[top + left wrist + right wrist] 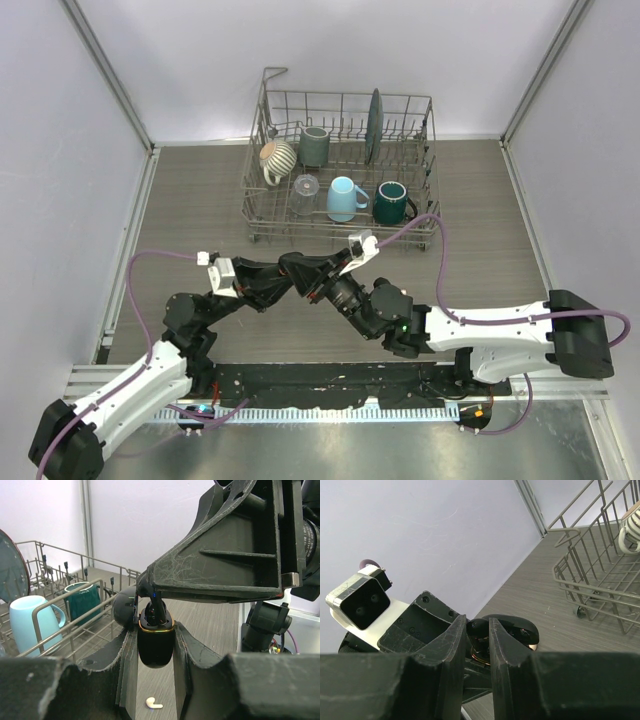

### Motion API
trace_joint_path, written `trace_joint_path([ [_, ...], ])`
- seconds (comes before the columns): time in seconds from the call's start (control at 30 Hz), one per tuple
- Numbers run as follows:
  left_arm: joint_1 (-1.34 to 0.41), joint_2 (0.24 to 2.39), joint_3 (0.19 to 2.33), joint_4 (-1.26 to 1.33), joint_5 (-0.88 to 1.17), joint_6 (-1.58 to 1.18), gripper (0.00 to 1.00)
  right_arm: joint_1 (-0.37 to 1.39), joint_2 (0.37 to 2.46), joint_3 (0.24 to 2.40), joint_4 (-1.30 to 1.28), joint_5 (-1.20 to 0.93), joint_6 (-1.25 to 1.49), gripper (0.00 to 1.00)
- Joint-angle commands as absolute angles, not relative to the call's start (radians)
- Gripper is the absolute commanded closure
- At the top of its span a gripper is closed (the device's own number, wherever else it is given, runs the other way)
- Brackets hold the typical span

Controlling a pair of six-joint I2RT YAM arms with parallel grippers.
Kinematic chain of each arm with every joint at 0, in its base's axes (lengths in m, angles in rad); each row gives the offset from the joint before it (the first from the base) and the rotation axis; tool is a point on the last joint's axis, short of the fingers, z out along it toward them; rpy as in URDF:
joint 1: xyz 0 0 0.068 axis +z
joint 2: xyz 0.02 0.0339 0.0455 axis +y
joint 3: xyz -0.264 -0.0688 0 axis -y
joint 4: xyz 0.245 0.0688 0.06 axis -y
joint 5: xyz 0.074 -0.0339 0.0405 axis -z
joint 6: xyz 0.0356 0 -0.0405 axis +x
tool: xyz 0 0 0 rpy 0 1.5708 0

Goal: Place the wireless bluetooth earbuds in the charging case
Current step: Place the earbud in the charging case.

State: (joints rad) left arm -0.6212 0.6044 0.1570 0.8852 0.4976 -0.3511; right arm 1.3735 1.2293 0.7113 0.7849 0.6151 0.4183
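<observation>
My left gripper [155,632] is shut on the black charging case [155,650], which has a gold rim and stands upright above the table with its lid [517,628] open. My right gripper [478,624] is shut on a black earbud [479,630] and holds it at the case's mouth; the earbud also shows in the left wrist view [156,611], stem down in the opening. One cream earbud [154,704] lies on the table below the case. The other earbuds are out of view. In the top view the two grippers [308,275] meet at the table's middle.
A wire dish rack [262,215] stands at the back with a striped mug [277,158], a grey mug [314,146], a light blue mug [343,198], a dark green mug [391,203] and a plate [374,124]. Walls stand left and right.
</observation>
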Motion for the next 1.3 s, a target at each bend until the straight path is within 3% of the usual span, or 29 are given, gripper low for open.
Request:
trace_joint_path([
  [0.0, -0.626, 0.594, 0.199, 0.946, 0.497, -0.339, 1.0, 1.381, 1.244, 0.746, 0.804, 0.627, 0.425, 0.99],
  [0.97, -0.63, 0.575, 0.189, 0.966, 0.425, -0.347, 1.0, 1.381, 1.308, 0.704, 0.96, 0.669, 0.344, 0.99],
  [1.27, -0.635, 0.591, 0.169, 0.966, 0.37, -0.362, 1.0, 1.381, 1.304, 0.733, 1.029, 0.597, 0.279, 0.99],
])
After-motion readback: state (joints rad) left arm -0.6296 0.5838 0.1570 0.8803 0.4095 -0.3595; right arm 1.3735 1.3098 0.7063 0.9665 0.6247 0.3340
